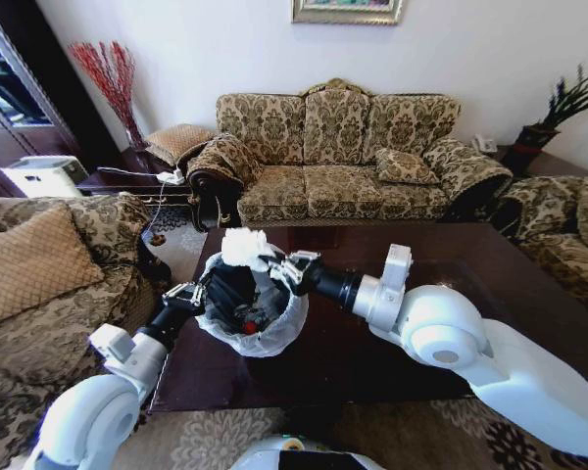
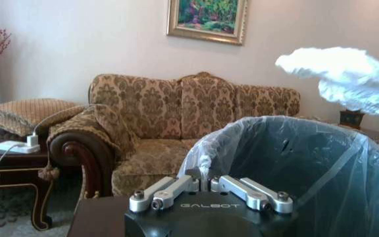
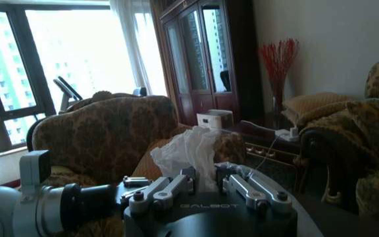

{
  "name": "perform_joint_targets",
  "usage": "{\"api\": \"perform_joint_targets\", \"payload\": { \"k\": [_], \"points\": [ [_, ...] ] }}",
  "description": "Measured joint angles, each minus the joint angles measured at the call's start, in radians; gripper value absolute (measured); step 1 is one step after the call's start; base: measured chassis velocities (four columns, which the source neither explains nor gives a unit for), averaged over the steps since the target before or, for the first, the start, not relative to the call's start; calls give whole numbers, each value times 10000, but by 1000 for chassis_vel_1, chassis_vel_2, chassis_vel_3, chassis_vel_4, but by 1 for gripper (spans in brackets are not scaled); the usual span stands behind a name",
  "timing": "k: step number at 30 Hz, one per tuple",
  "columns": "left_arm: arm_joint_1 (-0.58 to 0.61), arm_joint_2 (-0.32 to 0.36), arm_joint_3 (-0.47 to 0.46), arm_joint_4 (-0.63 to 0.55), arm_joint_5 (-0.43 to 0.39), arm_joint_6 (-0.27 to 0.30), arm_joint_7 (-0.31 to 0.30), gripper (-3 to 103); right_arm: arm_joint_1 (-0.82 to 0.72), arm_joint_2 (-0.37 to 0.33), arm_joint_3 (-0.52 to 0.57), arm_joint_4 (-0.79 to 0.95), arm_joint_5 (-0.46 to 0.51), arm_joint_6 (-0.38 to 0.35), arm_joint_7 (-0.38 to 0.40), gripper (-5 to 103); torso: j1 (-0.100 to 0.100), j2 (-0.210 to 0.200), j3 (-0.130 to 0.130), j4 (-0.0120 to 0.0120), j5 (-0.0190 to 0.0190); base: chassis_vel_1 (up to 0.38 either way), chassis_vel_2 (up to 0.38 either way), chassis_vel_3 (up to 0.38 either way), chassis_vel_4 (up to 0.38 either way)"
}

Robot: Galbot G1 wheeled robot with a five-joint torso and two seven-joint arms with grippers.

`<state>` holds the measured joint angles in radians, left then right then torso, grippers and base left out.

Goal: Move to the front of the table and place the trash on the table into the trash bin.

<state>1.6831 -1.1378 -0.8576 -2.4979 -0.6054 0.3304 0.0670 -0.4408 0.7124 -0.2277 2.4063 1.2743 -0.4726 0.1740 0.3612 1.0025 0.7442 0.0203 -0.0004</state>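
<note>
Right gripper (image 1: 277, 262) is opening on a crumpled white paper wad (image 1: 243, 247), which is just above the far rim of the bin (image 1: 274, 338); from the right wrist cam the wad (image 3: 188, 153) sticks up between the two fingers (image 3: 170, 185). Left gripper (image 1: 198, 292) has its jaws closed on the near-left edge of the bin's plastic liner, w/ the liner (image 2: 206, 158) bunched between its fingers (image 2: 170, 190) in the left wrist view. Same view shows the wad (image 2: 347, 74) hanging above the bin (image 2: 295, 163) opening, apart from the rim. Bin sits on the table (image 1: 372, 343) near its left front corner, dark inside, white bag folded over the rim. Something w/ a red bit (image 1: 250, 325) lies at the bottom of the bin; can't tell what exactly. Sofa (image 1: 343, 157) stands behind the table, an armchair (image 1: 49, 274) off to the robot's left.
</note>
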Motion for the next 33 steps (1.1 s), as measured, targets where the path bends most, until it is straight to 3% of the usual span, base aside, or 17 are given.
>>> {"api": "perform_joint_targets", "payload": {
  "k": [3,5,7,8,11,13,14,16,17,24,27,29,31,32,33],
  "points": [
    [53,-54,-24,-5,1,2,0,3,78,137,-219,-163,-339,21,93,33,1,0,0,0,0,0,0,0,0],
    [56,-62,-26,-5,2,2,1,3,87,146,-246,-180,-383,26,93,33,1,0,1,0,0,0,0,0,0],
    [78,-102,-30,-7,6,2,0,3,124,198,-368,-276,-542,59,92,44,2,0,1,0,0,0,0,0,0],
    [78,-102,-30,-7,6,2,0,3,124,198,-368,-276,-542,59,92,44,2,0,1,0,0,0,0,0,0],
    [89,-114,-30,-11,8,5,3,3,152,244,-490,-299,-691,135,95,61,1,0,0,0,-1,0,0,0,0],
    [90,-114,-30,-11,8,6,4,3,164,252,-506,-302,-733,160,99,61,1,0,0,0,-1,0,0,0,0],
    [93,-114,-30,-11,10,8,4,3,214,263,-512,-348,-813,218,122,71,1,0,0,0,-1,0,0,0,0],
    [94,-117,-30,-12,11,9,4,3,233,268,-501,-373,-834,240,139,71,1,0,0,0,0,0,0,0,0],
    [100,-137,-29,-13,13,10,5,3,280,273,-409,-447,-881,368,250,82,2,0,0,0,0,0,0,0,0],
    [123,-278,-32,-15,45,12,13,3,241,139,157,-638,-1269,1070,1282,99,1,0,0,1,-2,0,0,0,0],
    [321,-560,-168,-21,193,-149,21,3,-692,174,934,-1519,-3373,1469,2601,100,1,-1,0,0,0,0,0,0,0],
    [383,-621,-220,-21,219,-186,15,3,-1044,217,1286,-1711,-3741,1453,2744,100,2,-1,1,5,4,0,0,0,0],
    [419,-656,-301,-21,235,-223,-19,3,-2777,301,3144,-2051,-4749,1108,2716,100,2,-1,0,5,-3,0,0,0,0],
    [419,-656,-301,-21,235,-223,-19,3,-2777,301,3144,-2051,-4749,1108,2716,100,2,-1,0,5,-3,0,0,0,0],
    [417,-664,-304,-21,235,-232,-27,3,-3822,380,4067,-2164,-5089,993,2527,100,2,-1,1,3,2,0,0,0,0]
  ]
}}
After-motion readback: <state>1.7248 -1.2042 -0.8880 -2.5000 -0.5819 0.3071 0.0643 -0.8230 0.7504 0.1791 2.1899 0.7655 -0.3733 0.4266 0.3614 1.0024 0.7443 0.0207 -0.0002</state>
